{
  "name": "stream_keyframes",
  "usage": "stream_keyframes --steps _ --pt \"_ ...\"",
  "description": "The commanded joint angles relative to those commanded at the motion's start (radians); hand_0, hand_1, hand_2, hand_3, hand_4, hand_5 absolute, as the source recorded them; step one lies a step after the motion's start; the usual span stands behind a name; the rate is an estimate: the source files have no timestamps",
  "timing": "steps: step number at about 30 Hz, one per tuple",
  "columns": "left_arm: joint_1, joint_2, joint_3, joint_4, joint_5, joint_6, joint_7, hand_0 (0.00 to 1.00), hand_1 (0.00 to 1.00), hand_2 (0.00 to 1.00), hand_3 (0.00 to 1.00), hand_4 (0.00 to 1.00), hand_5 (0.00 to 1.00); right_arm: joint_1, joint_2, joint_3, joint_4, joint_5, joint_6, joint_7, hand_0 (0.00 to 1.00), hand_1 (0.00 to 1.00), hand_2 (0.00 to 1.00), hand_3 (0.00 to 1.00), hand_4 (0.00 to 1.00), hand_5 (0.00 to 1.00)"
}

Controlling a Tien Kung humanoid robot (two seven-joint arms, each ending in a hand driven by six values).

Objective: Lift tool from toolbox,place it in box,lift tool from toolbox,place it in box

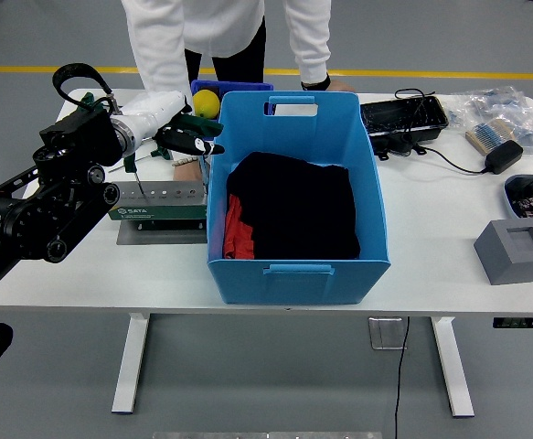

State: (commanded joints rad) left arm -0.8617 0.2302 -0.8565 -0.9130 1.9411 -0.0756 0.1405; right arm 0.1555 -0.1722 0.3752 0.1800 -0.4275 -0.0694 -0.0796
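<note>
A green tool rack (161,206) with a row of holes stands on a grey plate left of the big blue box (298,267). My left hand (182,139), white at the wrist with black fingers, hovers above the rack, next to the box's left rim. It is shut on a thin tool with a green handle (131,161), whose metal shaft points down towards the rack. The box holds a black cloth (298,206) and something red (233,229).
A person in white stands at the far side, one hand (188,165) on the table behind the rack, the other (325,85) behind the box. A yellow ball (207,101) lies in a small blue bin. At the right are a black tray (403,114), a power adapter (504,155) and a grey block (516,249).
</note>
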Motion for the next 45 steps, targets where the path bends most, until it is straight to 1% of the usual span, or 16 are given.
stream_keyframes --steps 2,3,7,8,9,13,15,20,21,27,28,35,39,40,43,45 --pt "-0.001 0.003 -0.003 -0.007 0.000 0.013 -0.008 0.159 0.002 0.010 0.035 0.998 0.663 0.000 0.000 -0.002 0.000 0.004 -0.001 0.001 0.698 0.676 0.739 0.581 0.829 0.683" --pt "-0.003 0.006 -0.005 -0.013 0.001 0.021 -0.012 0.156 0.002 0.002 0.025 0.998 0.613 0.000 0.000 -0.004 0.000 0.005 -0.001 0.001 0.697 0.676 0.739 0.581 0.828 0.682" --pt "-0.011 0.018 -0.007 -0.035 -0.003 0.031 -0.021 0.156 0.002 0.002 0.025 0.998 0.613 -0.001 0.001 -0.006 0.000 0.010 -0.003 0.003 0.697 0.676 0.739 0.581 0.828 0.682" --pt "-0.013 0.022 -0.008 -0.040 -0.003 0.030 -0.020 0.156 0.002 0.002 0.025 0.998 0.613 -0.001 0.001 -0.009 0.000 0.014 -0.003 0.003 0.697 0.676 0.739 0.581 0.828 0.682" --pt "-0.015 0.025 -0.008 -0.046 -0.003 0.028 -0.019 0.153 0.002 0.002 0.012 0.998 0.588 -0.001 0.001 -0.010 0.000 0.015 -0.003 0.003 0.698 0.677 0.736 0.581 0.828 0.682" --pt "-0.023 0.039 -0.007 -0.067 -0.010 0.016 -0.014 0.153 0.002 0.002 0.012 0.998 0.588 -0.002 0.002 -0.006 0.000 0.012 -0.004 0.003 0.698 0.677 0.736 0.581 0.828 0.682" --pt "-0.029 0.048 -0.005 -0.081 -0.019 0.010 -0.012 0.153 0.002 0.002 0.010 0.998 0.604 -0.002 0.002 -0.008 0.000 0.014 -0.005 0.003 0.696 0.677 0.737 0.581 0.828 0.683" --pt "-0.047 0.071 -0.006 -0.110 -0.045 -0.010 -0.008 0.153 0.002 0.002 0.010 0.998 0.604 -0.003 0.002 -0.002 0.000 0.009 -0.005 0.001 0.696 0.677 0.737 0.581 0.828 0.683" --pt "-0.051 0.075 -0.006 -0.114 -0.048 -0.013 -0.007 0.153 0.002 0.002 0.009 0.853 0.602 -0.003 0.002 -0.002 0.000 0.008 -0.005 0.001 0.696 0.677 0.736 0.579 0.828 0.683" --pt "-0.086 0.106 -0.005 -0.146 -0.059 -0.026 -0.002 0.153 0.002 0.002 0.009 0.853 0.602 -0.003 0.002 -0.003 0.000 0.008 -0.005 0.000 0.696 0.677 0.736 0.579 0.828 0.683" --pt "-0.090 0.109 -0.004 -0.150 -0.060 -0.028 -0.001 0.155 0.002 0.002 0.015 0.779 0.567 -0.003 0.002 -0.003 0.000 0.008 -0.006 0.000 0.696 0.677 0.737 0.580 0.828 0.683" --pt "-0.135 0.144 0.025 -0.196 -0.080 -0.052 0.013 0.154 0.002 0.002 0.018 0.769 0.568 -0.005 0.002 0.005 0.000 -0.004 -0.005 -0.003 0.697 0.678 0.737 0.580 0.828 0.682" --pt "-0.155 0.157 0.043 -0.212 -0.078 -0.060 0.016 0.154 0.002 0.002 0.018 0.769 0.568 -0.005 0.001 0.006 0.000 -0.007 -0.004 -0.004 0.697 0.678 0.737 0.580 0.828 0.682" --pt "-0.160 0.158 0.044 -0.216 -0.072 -0.059 0.015 0.159 0.002 0.002 0.022 0.743 0.541 -0.005 0.001 0.007 0.000 -0.009 -0.004 -0.005 0.696 0.678 0.737 0.579 0.827 0.682" --pt "-0.168 0.156 0.037 -0.228 -0.047 -0.042 0.008 0.159 0.002 0.002 0.022 0.743 0.541 -0.004 0.001 0.007 0.000 -0.011 -0.004 -0.005 0.696 0.678 0.737 0.579 0.827 0.682" --pt "-0.168 0.144 0.018 -0.239 -0.015 0.001 -0.008 0.159 0.002 0.002 0.022 0.743 0.541 -0.004 0.001 0.005 0.000 -0.011 -0.004 -0.005 0.696 0.678 0.737 0.579 0.827 0.682"
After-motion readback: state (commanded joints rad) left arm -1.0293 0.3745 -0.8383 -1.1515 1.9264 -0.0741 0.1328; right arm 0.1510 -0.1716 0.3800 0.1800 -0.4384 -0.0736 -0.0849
